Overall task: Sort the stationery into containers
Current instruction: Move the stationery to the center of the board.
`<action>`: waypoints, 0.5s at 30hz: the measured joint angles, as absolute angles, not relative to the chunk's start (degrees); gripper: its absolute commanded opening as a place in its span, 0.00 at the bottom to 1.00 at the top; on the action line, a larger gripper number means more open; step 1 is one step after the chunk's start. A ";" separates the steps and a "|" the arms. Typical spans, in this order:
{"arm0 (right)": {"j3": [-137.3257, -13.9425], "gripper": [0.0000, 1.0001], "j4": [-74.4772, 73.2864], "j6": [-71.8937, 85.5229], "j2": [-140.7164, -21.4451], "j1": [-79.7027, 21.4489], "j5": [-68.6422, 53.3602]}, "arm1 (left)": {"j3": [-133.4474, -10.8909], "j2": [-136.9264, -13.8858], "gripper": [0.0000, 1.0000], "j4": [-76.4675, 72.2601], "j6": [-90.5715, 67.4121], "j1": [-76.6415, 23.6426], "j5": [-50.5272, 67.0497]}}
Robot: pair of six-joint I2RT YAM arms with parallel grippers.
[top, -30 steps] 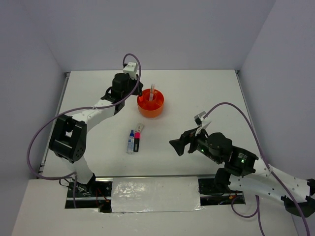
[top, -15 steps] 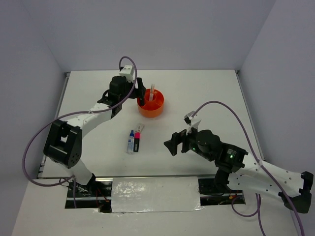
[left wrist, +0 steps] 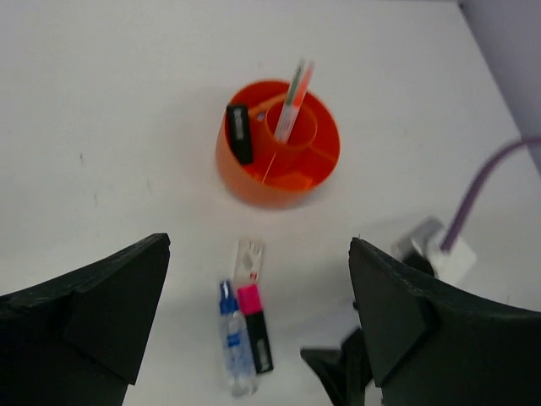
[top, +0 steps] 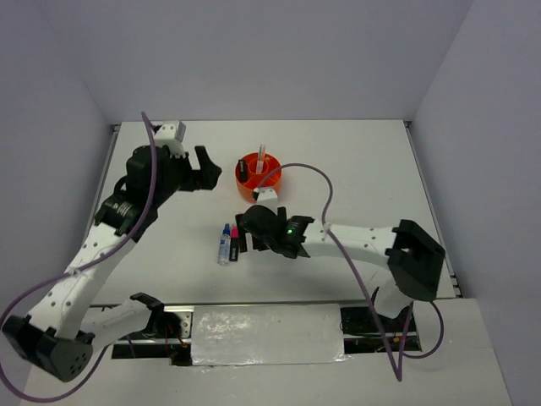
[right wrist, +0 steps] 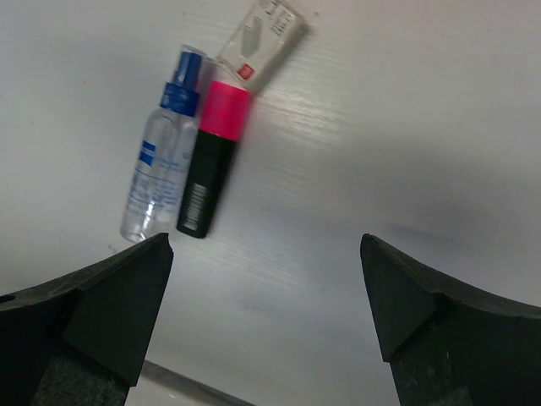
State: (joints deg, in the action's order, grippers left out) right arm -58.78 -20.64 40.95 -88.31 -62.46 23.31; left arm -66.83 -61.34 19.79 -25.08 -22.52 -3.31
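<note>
While both my grippers stand wide open and hold nothing, my right gripper (right wrist: 264, 245) hovers low over the table (top: 355, 161), just right of a blue-capped spray bottle (right wrist: 161, 182) and a pink-black highlighter (right wrist: 211, 161) lying side by side, touching. Farther back stands the orange organiser (left wrist: 254, 182), with two pens (left wrist: 292, 97) leaning in its central tube. My left gripper (top: 205, 167) hangs to its left.

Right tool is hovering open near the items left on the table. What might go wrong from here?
1. The pink-black highlighter lies against the blue-capped spray bottle, a white packet at their capped ends; the wide-open right tool may pinch two or scatter them.
2. The pens stand tall and tilted in the central tube of the orange organiser; the right arm's purple cable loops close by and might snag them.
</note>
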 measured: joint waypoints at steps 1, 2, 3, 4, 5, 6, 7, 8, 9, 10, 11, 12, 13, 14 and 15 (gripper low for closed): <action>-61.17 0.98 -21.19 41.63 -91.00 -62.85 23.68 | -64.73 -58.70 0.99 21.02 -23.83 -22.52 -2.68; -63.64 0.97 -21.52 42.39 -93.56 -63.22 24.08 | -62.35 -55.75 0.99 22.33 -22.39 -22.50 -2.00; -65.80 0.94 -21.65 42.89 -95.85 -63.46 24.43 | -60.27 -53.19 0.99 23.38 -21.47 -22.52 -1.43; -67.79 0.93 -21.58 43.40 -97.93 -63.66 24.80 | -58.67 -51.07 0.99 24.69 -20.71 -22.52 -1.08; -69.19 0.92 -21.50 43.88 -99.59 -63.79 24.82 | -57.25 -49.23 0.99 25.69 -19.57 -22.55 -1.13; -70.26 0.90 -21.54 44.31 -100.99 -63.81 24.95 | -55.90 -47.77 0.99 25.87 -19.20 -22.59 -1.48; -71.11 0.90 -21.63 44.69 -102.08 -63.90 25.04 | -54.41 -46.52 0.99 26.06 -18.98 -22.57 -2.09; -71.85 0.89 -21.69 45.19 -103.31 -63.94 25.17 | -53.06 -45.50 0.99 26.11 -18.85 -22.48 -2.83; -72.47 0.88 -21.78 45.60 -104.44 -64.01 25.39 | -52.01 -44.88 0.99 26.50 -18.59 -22.28 -3.29; -72.79 0.88 -21.80 45.87 -105.27 -64.03 25.69 | -51.05 -44.40 0.99 27.22 -18.33 -22.11 -3.84; -72.86 0.87 -21.82 46.33 -105.95 -64.23 26.15 | -50.43 -44.27 0.99 27.49 -18.31 -22.00 -4.51; -72.84 0.84 -21.98 46.63 -106.30 -64.27 26.46 | -49.89 -44.14 0.99 27.66 -18.28 -21.91 -5.32; -72.66 0.83 -22.06 46.85 -106.37 -64.38 26.61 | -49.52 -44.03 0.99 27.97 -18.26 -21.87 -6.22; -72.66 0.82 -22.06 46.89 -106.37 -64.47 26.72 | -49.36 -43.94 0.99 28.23 -18.26 -21.82 -6.83; -72.77 0.79 -21.91 46.96 -106.37 -64.55 26.94 | -49.32 -43.88 0.99 28.49 -18.26 -21.82 -7.40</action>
State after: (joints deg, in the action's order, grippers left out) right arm -72.77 -21.91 46.96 -106.37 -64.55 26.94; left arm -49.32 -43.88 28.49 -18.26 -21.82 -7.40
